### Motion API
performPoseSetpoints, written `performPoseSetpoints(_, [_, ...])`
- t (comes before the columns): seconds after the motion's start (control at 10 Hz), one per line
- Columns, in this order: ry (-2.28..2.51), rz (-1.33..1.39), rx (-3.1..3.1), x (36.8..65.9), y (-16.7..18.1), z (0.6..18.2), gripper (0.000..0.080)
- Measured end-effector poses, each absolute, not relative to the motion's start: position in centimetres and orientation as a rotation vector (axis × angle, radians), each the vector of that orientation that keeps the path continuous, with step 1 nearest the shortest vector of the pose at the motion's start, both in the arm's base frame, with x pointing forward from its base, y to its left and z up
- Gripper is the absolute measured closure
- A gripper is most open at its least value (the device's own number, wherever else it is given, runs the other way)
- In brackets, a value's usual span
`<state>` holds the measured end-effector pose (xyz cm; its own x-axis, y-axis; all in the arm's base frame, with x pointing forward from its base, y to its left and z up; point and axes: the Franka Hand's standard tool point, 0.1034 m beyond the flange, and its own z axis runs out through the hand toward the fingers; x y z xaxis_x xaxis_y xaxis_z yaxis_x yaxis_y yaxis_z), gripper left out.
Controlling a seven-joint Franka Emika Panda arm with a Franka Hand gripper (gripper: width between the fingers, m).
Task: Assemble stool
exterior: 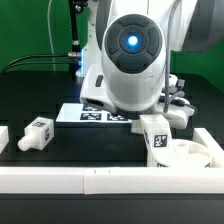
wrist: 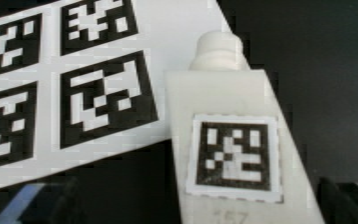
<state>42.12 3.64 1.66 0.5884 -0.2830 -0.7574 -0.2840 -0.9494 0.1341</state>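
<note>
Wrist view | stool leg [wrist: 229, 130] sat near marker board [wrist: 69, 90] | gripper [exterior: 168, 112] hold could not be told | risk: tilted leg might jam in seat [exterior: 190, 153] socket

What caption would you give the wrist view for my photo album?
Close-up: a white stool leg bearing one tag, marker board next to it.

The marker board [exterior: 88, 113] lies on the black table [exterior: 80, 147], edged by white rails [exterior: 100, 182]
</note>
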Motion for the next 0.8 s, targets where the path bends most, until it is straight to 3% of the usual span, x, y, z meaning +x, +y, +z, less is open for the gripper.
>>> performPoseSetpoints(0.2, [0.500,1.334,-2.798,42.1,3.6,1.7,0.0379])
performPoseSetpoints(0.3, [0.500,1.334,-2.798,42.1,3.6,1.7,0.0379])
performPoseSetpoints(0.4, [0.500,1.334,-2.798,42.1,3.6,1.7,0.0466])
performPoseSetpoints(0.6, [0.486,1.303,-2.811,42.8,4.3,2.9,0.0466])
performPoseSetpoints(0.8, [0.504,1.221,-2.839,44.5,5.3,5.9,0.0466])
